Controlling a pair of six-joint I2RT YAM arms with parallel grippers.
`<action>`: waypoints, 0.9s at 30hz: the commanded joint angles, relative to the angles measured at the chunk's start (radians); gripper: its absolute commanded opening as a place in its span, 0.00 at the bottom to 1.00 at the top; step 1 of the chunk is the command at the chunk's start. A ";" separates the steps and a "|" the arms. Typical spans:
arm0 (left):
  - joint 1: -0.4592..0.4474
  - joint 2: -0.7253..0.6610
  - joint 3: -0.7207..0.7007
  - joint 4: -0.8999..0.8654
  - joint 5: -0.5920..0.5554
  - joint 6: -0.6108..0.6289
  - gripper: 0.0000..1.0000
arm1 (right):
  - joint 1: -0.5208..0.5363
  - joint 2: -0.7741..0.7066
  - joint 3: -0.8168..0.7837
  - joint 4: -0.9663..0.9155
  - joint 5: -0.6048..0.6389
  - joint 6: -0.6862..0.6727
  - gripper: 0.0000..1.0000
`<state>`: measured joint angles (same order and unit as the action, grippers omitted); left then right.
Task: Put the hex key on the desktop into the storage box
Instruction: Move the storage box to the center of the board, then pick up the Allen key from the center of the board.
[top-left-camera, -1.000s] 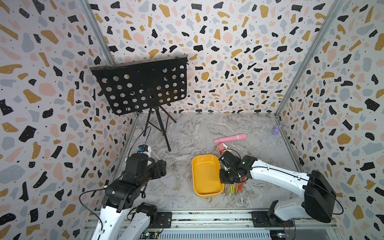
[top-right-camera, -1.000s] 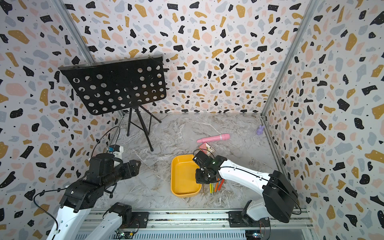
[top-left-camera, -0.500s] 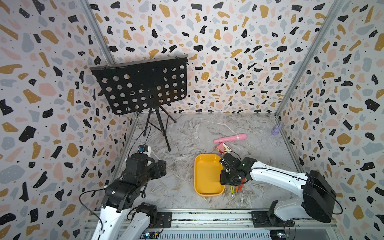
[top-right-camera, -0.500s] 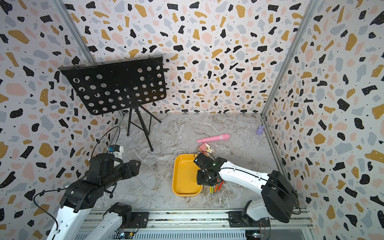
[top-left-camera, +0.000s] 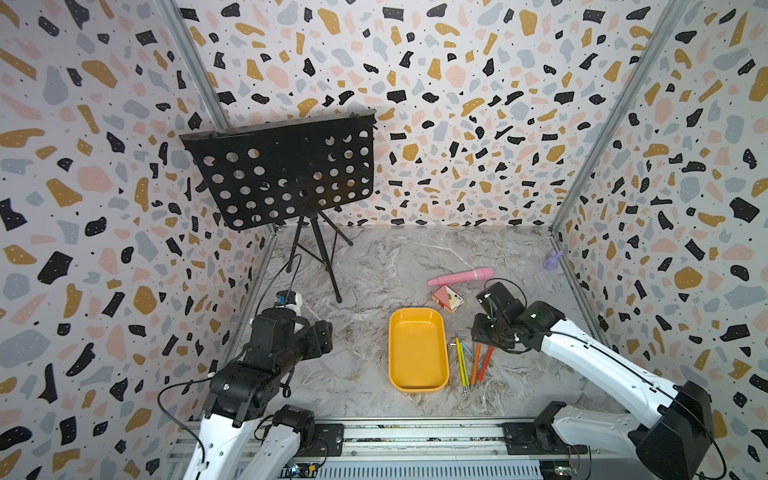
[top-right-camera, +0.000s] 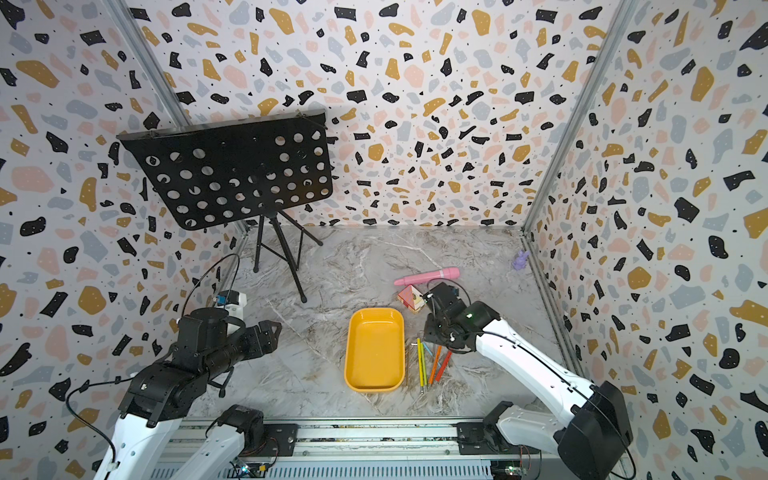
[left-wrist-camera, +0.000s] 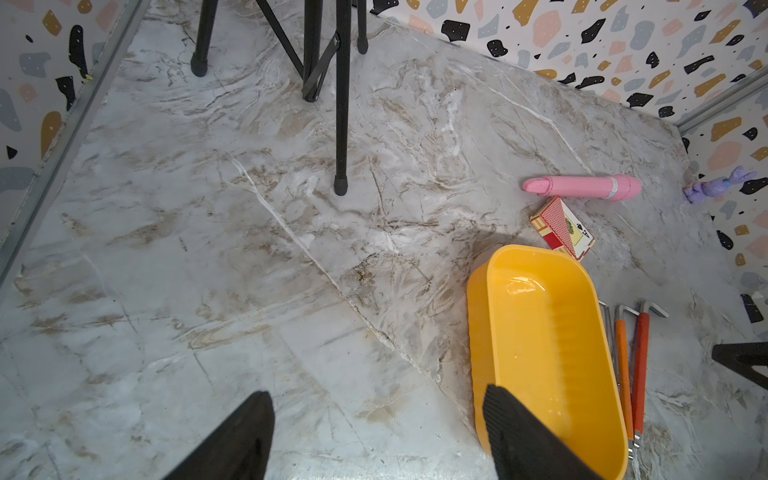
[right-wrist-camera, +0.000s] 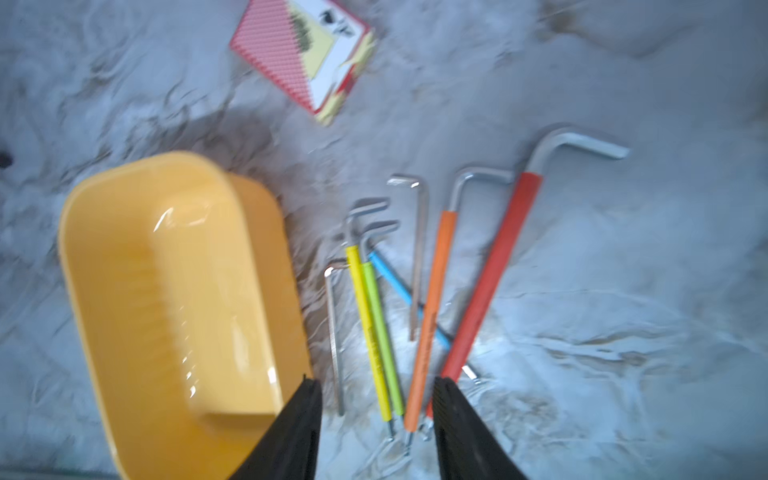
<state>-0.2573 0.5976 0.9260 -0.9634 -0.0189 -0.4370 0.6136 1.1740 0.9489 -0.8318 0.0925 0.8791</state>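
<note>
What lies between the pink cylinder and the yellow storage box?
A small red-and-cream card box, lying on the desktop; both top views and the left wrist view show it.

Black perforated music stand (top-left-camera: 286, 174), tripod base, desk tilted, at the back left. Pink cylinder (top-left-camera: 461, 276), one end tapered, lying flat right of centre. Small rectangular box (top-left-camera: 448, 298), red pattern with a cream panel (small black mark on the panel in the left wrist view), near the cylinder's tapered end, not touching. Small purple figurine (top-left-camera: 552, 260) against the right wall. Terrazzo-print walls (top-left-camera: 457, 83) on three sides.
</note>
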 joint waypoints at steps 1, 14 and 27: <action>-0.003 -0.010 -0.010 0.034 -0.007 0.010 0.83 | -0.087 0.001 -0.031 -0.073 0.031 -0.070 0.46; -0.092 -0.094 -0.064 0.170 0.347 0.115 0.72 | -0.193 0.240 -0.060 0.073 -0.076 -0.103 0.43; -0.173 -0.235 -0.096 0.244 0.631 0.142 0.72 | -0.205 0.297 -0.119 0.132 -0.089 -0.080 0.44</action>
<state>-0.4267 0.3710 0.8310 -0.7753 0.5049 -0.3199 0.4156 1.4746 0.8406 -0.7025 0.0109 0.7883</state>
